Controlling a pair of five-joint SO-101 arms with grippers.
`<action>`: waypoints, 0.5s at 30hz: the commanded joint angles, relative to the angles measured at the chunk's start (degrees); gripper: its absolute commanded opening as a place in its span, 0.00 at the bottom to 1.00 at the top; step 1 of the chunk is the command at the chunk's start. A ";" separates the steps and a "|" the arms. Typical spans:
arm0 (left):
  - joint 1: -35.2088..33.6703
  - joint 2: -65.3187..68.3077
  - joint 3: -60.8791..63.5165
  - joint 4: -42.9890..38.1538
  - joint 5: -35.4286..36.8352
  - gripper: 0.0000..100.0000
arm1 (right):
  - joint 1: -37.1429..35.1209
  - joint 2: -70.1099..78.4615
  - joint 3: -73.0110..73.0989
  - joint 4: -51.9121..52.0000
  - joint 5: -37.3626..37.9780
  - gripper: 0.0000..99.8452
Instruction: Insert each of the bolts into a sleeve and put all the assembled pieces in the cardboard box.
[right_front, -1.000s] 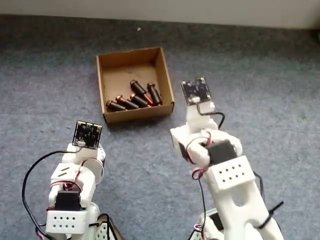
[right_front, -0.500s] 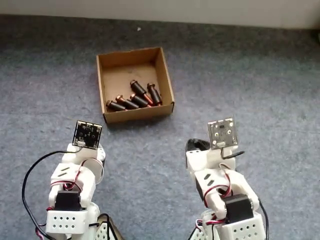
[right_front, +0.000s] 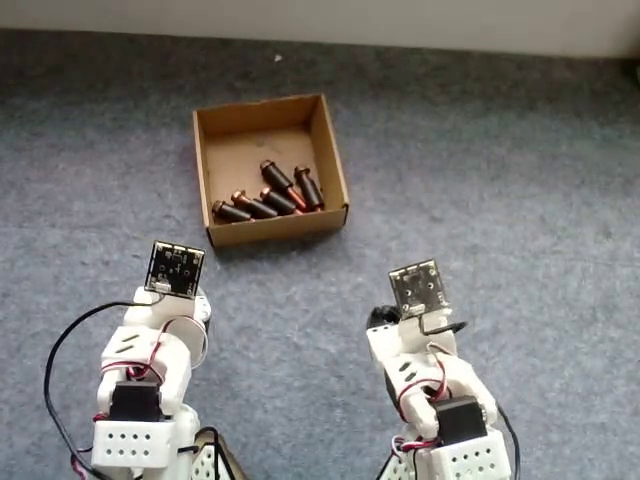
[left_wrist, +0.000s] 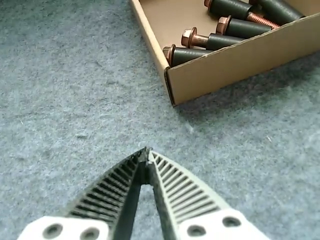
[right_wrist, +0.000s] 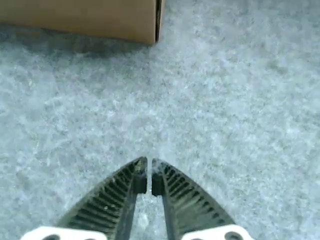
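The cardboard box (right_front: 333, 160) stands on the grey carpet at the back centre, holding several dark sleeves with copper bolts (right_front: 268, 193) in them. The same bolts in sleeves (left_wrist: 216, 37) lie behind the box wall (left_wrist: 235, 62) in the left wrist view. My left gripper (left_wrist: 146, 155) is shut and holds nothing, hovering over bare carpet a short way in front of the box's near corner. My right gripper (right_wrist: 149, 165) is shut and holds nothing above the carpet, with the box's near wall (right_wrist: 95, 20) farther off. Both arms sit folded back near the front edge: left arm (right_front: 150, 345), right arm (right_front: 425, 360).
Grey carpet (right_front: 520, 200) stretches around the box, with open floor to the right and left. A pale wall strip (right_front: 400, 15) runs along the back. Cables (right_front: 60, 350) loop beside the left arm's base.
The right arm has drawn back from beside the box toward its base at the front. The left arm has kept still, and the box's contents are unchanged.
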 joint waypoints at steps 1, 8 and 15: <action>0.40 0.22 1.45 0.18 -0.35 0.01 | 0.40 0.13 6.37 0.40 0.70 0.01; 0.40 0.22 1.45 0.18 -0.35 0.01 | 1.71 -0.04 8.84 5.05 0.70 0.01; 0.22 0.22 1.45 0.53 -0.35 0.01 | 1.71 0.04 8.84 13.32 0.62 0.01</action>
